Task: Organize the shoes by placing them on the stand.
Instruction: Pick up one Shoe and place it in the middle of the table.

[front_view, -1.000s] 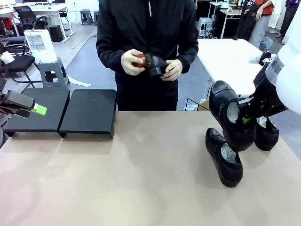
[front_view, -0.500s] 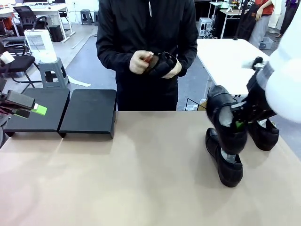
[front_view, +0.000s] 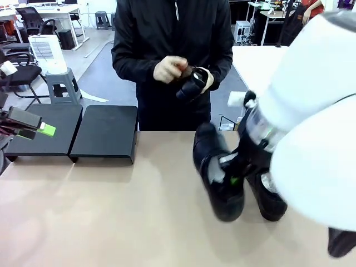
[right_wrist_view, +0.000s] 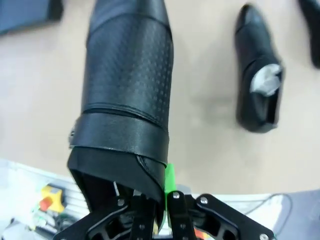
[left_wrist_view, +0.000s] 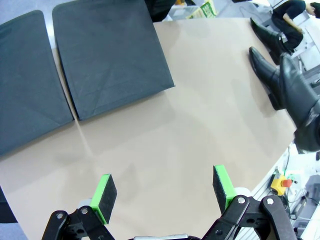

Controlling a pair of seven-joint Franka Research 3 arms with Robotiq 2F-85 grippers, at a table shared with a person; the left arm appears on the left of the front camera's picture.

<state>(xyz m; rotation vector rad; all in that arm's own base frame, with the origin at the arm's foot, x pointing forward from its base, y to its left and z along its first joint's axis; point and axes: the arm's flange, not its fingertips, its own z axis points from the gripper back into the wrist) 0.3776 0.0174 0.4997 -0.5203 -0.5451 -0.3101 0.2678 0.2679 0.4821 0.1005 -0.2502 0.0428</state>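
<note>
Carrying one shoe (front_view: 218,186) toward the stand (front_view: 105,133), right claw (front_view: 234,179) clamped on its heel rim

Between the right claw's fingers the jaws stand pinched almost together on the rim of the shoe's heel opening, toe pointing away from them; within the last second arm and shoe have swung from the table's (front_view: 139,222) right end to near its middle, so the pick-up looks done and the carry under way, placing not yet begun; a second shoe (front_view: 268,201) lies just beside the claw on the side it came from, unmoved; the stand lies well ahead of the claw, top bare; the left claw (left_wrist_view: 165,192) hovers near the stand's far end, jaws wide, holding nothing; beyond, the person's hands (front_view: 192,78) hold a dark object.
</note>
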